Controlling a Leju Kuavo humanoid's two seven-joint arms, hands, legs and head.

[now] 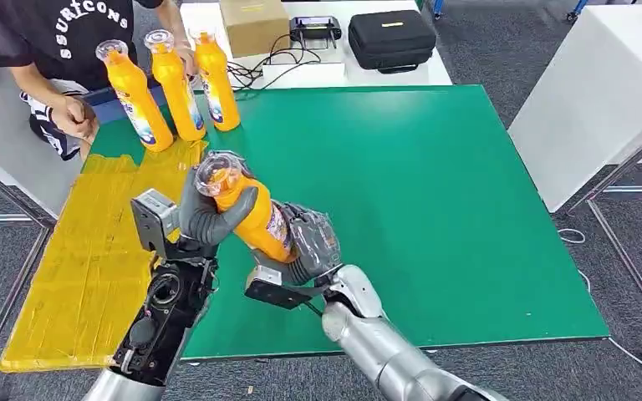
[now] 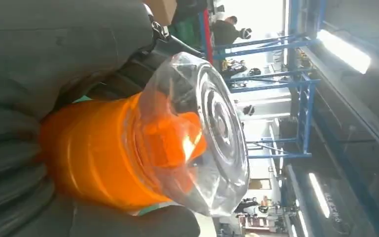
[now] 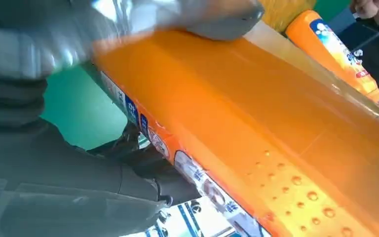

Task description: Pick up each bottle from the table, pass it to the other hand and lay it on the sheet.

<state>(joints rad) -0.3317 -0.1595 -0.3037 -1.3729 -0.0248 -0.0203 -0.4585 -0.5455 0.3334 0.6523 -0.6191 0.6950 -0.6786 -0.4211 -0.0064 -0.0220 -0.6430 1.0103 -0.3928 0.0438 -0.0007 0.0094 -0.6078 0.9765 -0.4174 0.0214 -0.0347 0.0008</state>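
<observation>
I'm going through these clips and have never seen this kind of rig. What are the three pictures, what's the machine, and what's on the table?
It is a humanoid robot with two arms. The head view looks down from its body; the other two come from cameras at each wrist. Its left hand and right hand both grip one orange bottle above the green mat, apparently mid-handover. Three more orange bottles stand at the mat's far corner near a person. The yellow sheet, where bottles should be laid, lies on the left.
</observation>
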